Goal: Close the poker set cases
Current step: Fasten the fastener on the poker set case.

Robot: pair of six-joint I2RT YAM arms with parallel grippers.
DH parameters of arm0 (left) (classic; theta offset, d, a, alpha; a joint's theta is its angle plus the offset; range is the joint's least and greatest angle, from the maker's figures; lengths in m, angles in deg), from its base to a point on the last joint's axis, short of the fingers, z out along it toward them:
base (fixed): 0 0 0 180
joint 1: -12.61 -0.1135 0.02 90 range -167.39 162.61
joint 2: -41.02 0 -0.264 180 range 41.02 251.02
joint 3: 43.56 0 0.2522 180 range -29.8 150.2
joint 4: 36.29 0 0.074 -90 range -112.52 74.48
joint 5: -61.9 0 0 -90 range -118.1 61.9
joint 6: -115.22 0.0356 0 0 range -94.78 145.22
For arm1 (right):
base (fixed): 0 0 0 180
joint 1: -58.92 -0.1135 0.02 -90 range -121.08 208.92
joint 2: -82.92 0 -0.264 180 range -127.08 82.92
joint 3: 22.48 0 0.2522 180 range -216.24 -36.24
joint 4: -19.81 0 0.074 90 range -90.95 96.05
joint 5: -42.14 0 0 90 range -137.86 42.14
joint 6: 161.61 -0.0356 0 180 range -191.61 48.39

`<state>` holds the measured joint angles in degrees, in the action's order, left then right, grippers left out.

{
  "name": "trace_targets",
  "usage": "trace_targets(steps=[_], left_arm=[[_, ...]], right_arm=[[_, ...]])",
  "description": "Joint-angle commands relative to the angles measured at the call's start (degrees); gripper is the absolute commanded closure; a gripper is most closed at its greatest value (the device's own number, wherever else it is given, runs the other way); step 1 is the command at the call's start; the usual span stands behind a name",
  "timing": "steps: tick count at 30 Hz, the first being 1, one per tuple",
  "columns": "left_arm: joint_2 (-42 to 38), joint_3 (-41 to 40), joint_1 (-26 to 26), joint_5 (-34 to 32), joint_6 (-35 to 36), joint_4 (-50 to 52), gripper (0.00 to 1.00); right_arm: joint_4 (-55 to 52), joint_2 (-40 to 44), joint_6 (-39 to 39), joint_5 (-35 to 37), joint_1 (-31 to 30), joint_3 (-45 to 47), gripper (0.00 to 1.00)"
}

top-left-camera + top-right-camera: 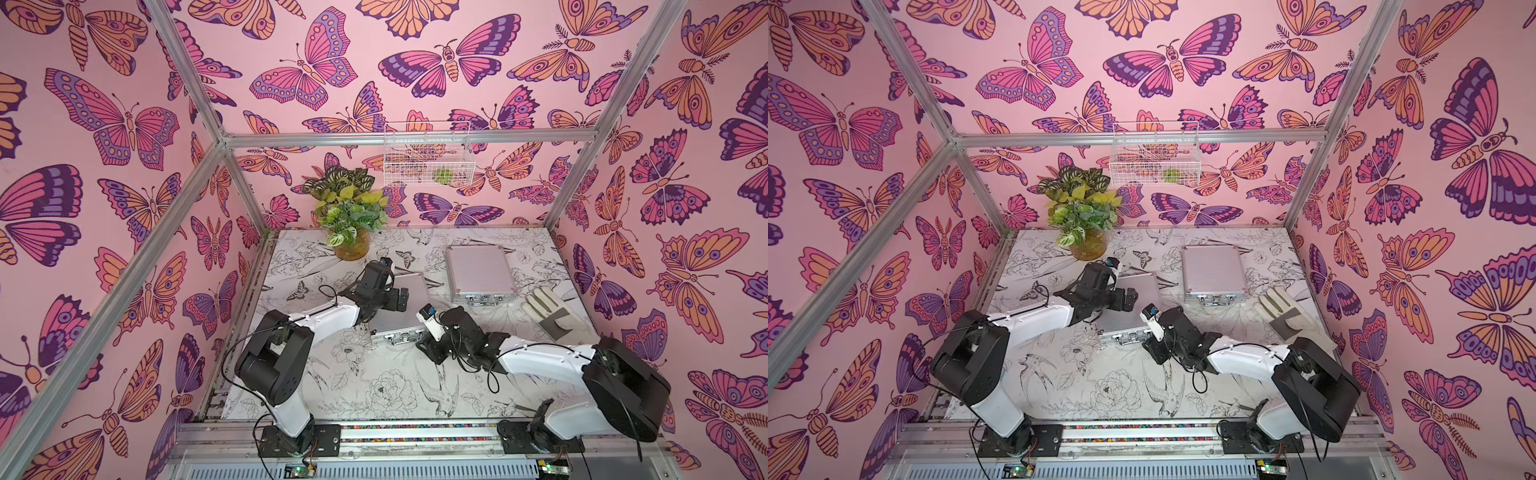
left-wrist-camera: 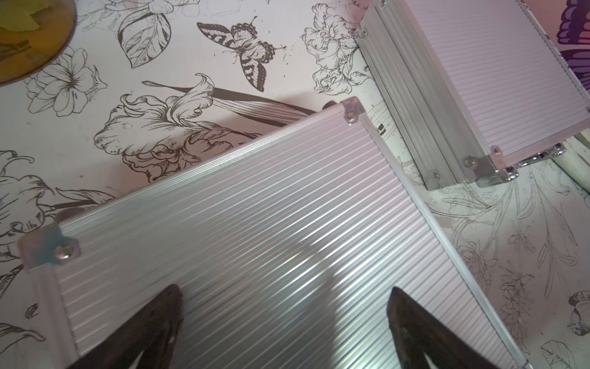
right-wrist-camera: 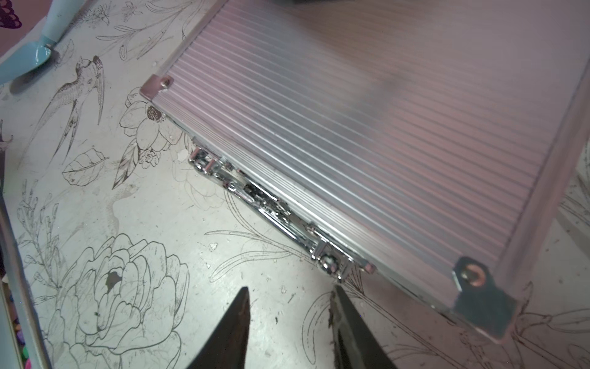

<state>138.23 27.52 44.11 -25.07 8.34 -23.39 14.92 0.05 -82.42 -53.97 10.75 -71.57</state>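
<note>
Inside the butterfly-papered walls (image 1: pixel 104 124), the flower-printed worktop (image 1: pixel 374 386) is carrying the near case (image 1: pixel 411 299) and the far case (image 1: pixel 480 270), each with its lid lying down. The likeliest trouble, I judge, is the near case skidding or twisting if the right claw (image 3: pixel 290 289) is nudging a latch (image 3: pixel 332 265) while nothing is pinning the lid firmly. A latch could also end up half-caught, since the pictures are not showing whether they are snapped. The left claw (image 2: pixel 285 289) is hanging spread wide over the ribbed lid, gripping nothing; whether it is touching is unclear. The right claw is standing partly parted and empty, with the near case lying just beside it at eleven o'clock in a top view. The far case is sitting at one o'clock, well apart from both claws.
</note>
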Motion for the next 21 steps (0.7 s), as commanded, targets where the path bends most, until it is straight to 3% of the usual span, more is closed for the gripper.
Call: trace_targets(steps=[1,10,15,21], left_arm=[[0.6,-2.7,-0.2,2.2,-1.3,5.7,0.0],[-2.0,-3.5,-0.2,2.9,-1.3,5.2,0.0],[-3.8,-4.6,-0.2,2.8,-1.1,4.8,0.0],[-5.4,-5.2,-0.2,2.7,-0.6,4.7,0.0]], right_arm=[[1.1,-1.1,-1.8,0.4,-0.3,-1.6,0.57],[-0.3,-1.3,-7.6,7.3,-0.4,-2.0,0.64],[-0.7,1.5,-11.2,12.7,-0.4,-0.1,0.65],[-1.7,1.4,-11.4,14.2,-1.5,-0.7,0.64]])
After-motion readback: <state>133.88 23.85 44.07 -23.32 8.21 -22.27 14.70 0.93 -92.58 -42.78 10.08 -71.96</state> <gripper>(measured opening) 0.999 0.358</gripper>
